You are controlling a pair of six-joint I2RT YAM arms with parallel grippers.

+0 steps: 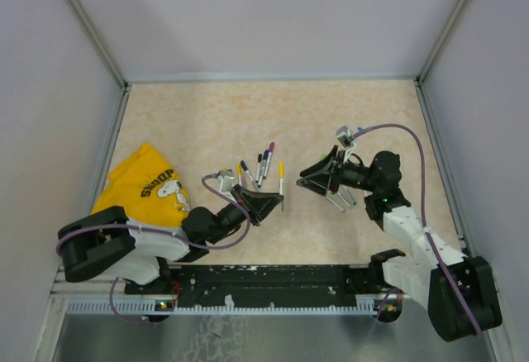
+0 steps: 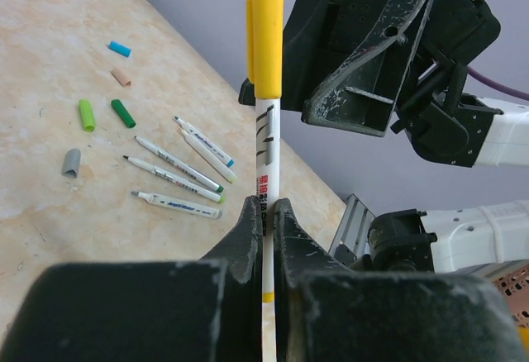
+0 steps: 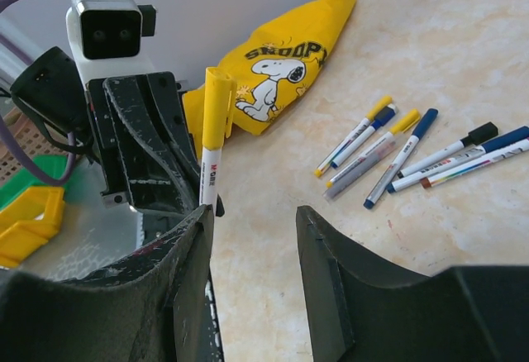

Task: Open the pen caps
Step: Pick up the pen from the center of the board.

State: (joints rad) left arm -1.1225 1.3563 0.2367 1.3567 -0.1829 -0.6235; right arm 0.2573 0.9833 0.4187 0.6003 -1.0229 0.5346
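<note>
Being clenched at mid-barrel by the left gripper [image 2: 264, 213] and held level above the beige speckled tabletop [image 1: 207, 114]: slim white-barrelled marker pen [image 2: 266, 143], with its yellow cylindrical plastic cap [image 2: 267, 40] sitting on the far end. Hovering near that cap, jaws parted and gripping nothing: right gripper [image 3: 254, 213]. Lying on the table beyond: loose caps [image 2: 122, 112] in green, blue, tan and grey, beside five uncapped pens [image 2: 178, 205]. Resting elsewhere: a cluster of capped pens [image 3: 401, 155] and a yellow Snoopy-print cloth [image 3: 281, 56].
</note>
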